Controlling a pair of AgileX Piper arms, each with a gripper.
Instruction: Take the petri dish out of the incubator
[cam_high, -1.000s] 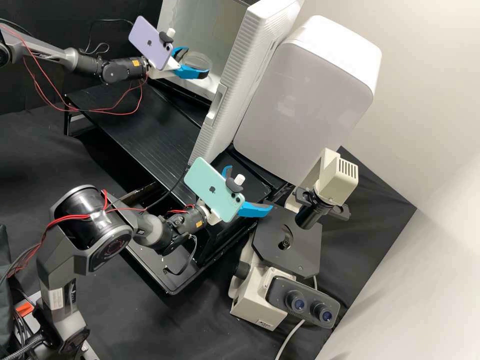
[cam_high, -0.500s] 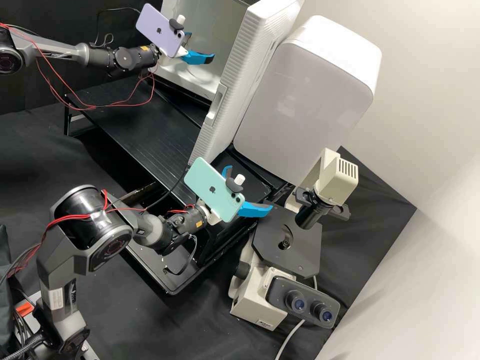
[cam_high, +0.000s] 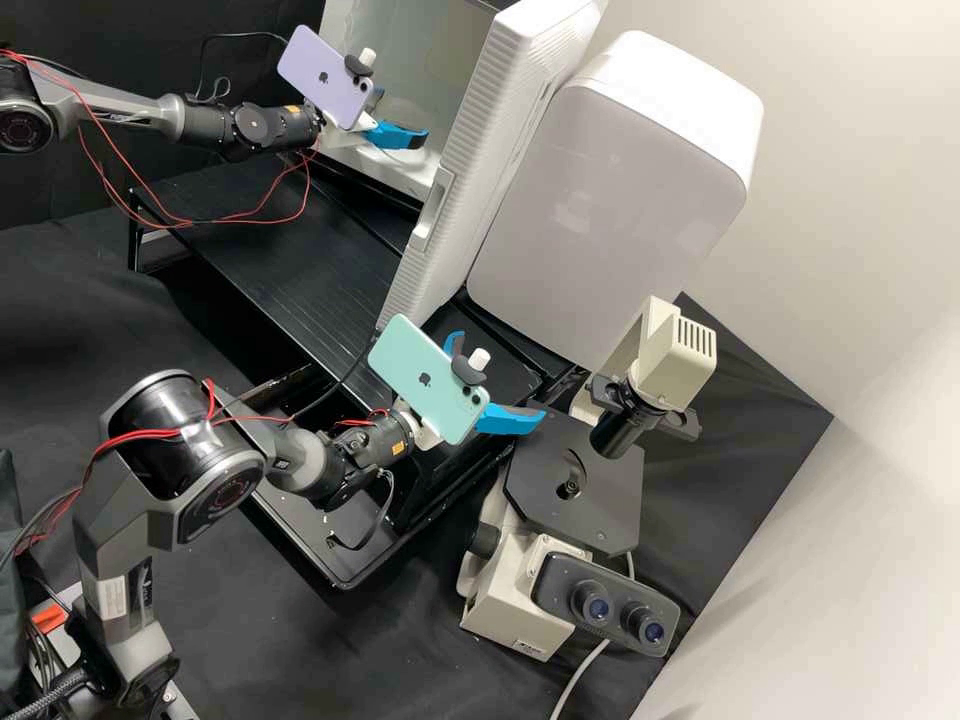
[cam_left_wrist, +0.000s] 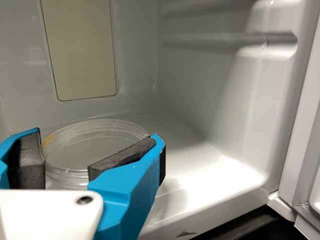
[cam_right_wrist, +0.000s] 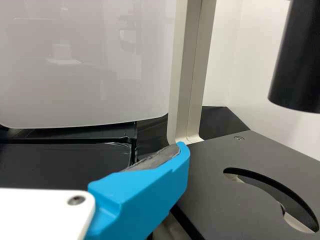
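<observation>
over the last second the left gripper (cam_high: 397, 136) is travelling deeper into the open incubator (cam_left_wrist: 215, 110), first rising, then dipping a little, and it is now sitting low in the chamber. the right gripper (cam_high: 515, 417) is not shifting at all and is hanging over the stage of the microscope (cam_high: 570, 560). it is open.

the left jaws are standing at a middling width with the petri dish (cam_left_wrist: 95, 142) between them. the dark pads (cam_left_wrist: 30, 162) are pressing against its rim on either side, so they are looking closed on it. the dish is lying low over the chamber floor, and i cannot tell whether it is resting there or hanging just above it. judging from this, the grip is looking made but the dish is not out yet, so drawing it back through the opening is remaining.

counting: one petri dish, one open incubator, one microscope and two grippers. each wrist is carrying one phone, a lilac phone (cam_high: 322, 65) and a mint phone (cam_high: 425, 380). one black tray (cam_high: 290, 260) is lying on the surface (cam_high: 100, 300).
</observation>
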